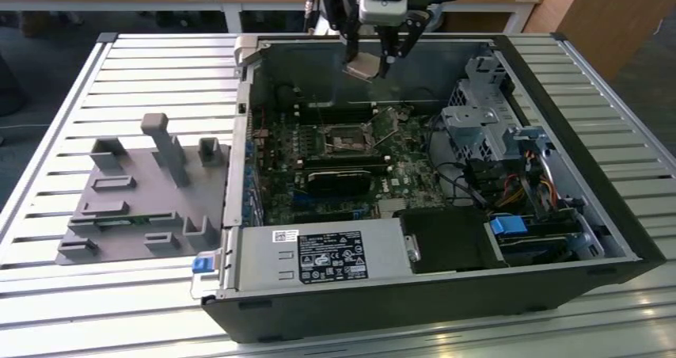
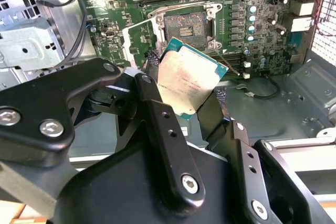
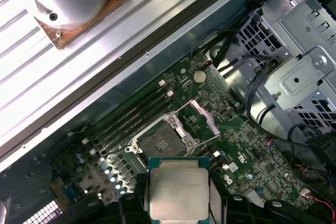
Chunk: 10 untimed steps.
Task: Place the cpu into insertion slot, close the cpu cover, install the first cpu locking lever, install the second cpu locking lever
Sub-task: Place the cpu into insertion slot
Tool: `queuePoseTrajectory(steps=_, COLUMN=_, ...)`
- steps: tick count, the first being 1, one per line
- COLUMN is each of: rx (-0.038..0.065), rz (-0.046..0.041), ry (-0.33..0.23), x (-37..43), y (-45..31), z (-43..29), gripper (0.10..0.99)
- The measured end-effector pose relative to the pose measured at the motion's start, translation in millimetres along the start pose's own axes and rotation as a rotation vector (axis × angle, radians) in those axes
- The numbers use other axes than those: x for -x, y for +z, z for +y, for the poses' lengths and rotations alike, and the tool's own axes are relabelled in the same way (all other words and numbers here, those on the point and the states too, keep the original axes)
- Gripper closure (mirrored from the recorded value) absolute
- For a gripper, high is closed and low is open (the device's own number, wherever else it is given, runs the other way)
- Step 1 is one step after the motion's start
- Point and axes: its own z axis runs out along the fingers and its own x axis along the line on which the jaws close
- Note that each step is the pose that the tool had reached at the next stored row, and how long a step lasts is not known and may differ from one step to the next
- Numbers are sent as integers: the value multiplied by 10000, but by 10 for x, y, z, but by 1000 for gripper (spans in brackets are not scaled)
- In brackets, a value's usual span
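Claw (image 1: 372, 62) was clamped on cpu (image 2: 186, 80), held above motherboard (image 3: 252, 145) | insertion slot (image 3: 164, 139) lay uncovered | exterior view showed white label (image 1: 329, 257) on power supply box (image 1: 259, 267), print illegible.

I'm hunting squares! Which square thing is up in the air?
The cpu, dull metal, pinched by the gripper; the black insertion slot sits on the board.

Computer case (image 1: 623, 223), top open: free descent over the motherboard (image 1: 407, 192) to the insertion slot (image 1: 346, 140), its centre uncovered. Obstacles: cpu cover (image 3: 205, 121) swung up just beside the slot; long black card (image 1: 340, 177) near; drive cage (image 1: 480, 124) and cables (image 1: 518, 188) at the exterior view's right; power supply box (image 1: 322, 255) well apart. Gripper (image 1: 372, 61), clamped on the cpu (image 2: 189, 80), hangs above the motherboard
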Motion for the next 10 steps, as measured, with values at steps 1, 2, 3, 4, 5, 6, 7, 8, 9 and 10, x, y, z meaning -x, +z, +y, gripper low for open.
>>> queuePoseTrajectory(steps=1, rx=1, rz=-3, ry=39, x=0, y=1, z=0, gripper=545)
queuePoseTrajectory(steps=2, rx=1, rz=-6, ry=81, x=0, y=3, z=0, gripper=545)
queuePoseTrajectory(steps=3, rx=2, rz=-9, ry=121, x=0, y=5, z=0, gripper=545)
queuePoseTrajectory(steps=4, rx=3, rz=-13, ry=161, x=0, y=6, z=0, gripper=545)
queuePoseTrajectory(steps=5, rx=4, rz=-15, ry=200, x=0, y=8, z=-1, gripper=545)
queuePoseTrajectory(steps=6, rx=5, rz=-19, ry=239, x=0, y=9, z=-1, gripper=545)
queuePoseTrajectory(steps=7, rx=5, rz=-21, ry=278, x=0, y=11, z=-1, gripper=545)
queuePoseTrajectory(steps=8, rx=6, rz=-25, ry=319, x=0, y=12, z=-1, gripper=545)
queuePoseTrajectory(steps=9, rx=6, rz=-28, ry=357, x=0, y=14, z=-1, gripper=545)
queuePoseTrajectory(steps=10, rx=7, rz=-31, ry=396, x=0, y=15, z=-1, gripper=545)
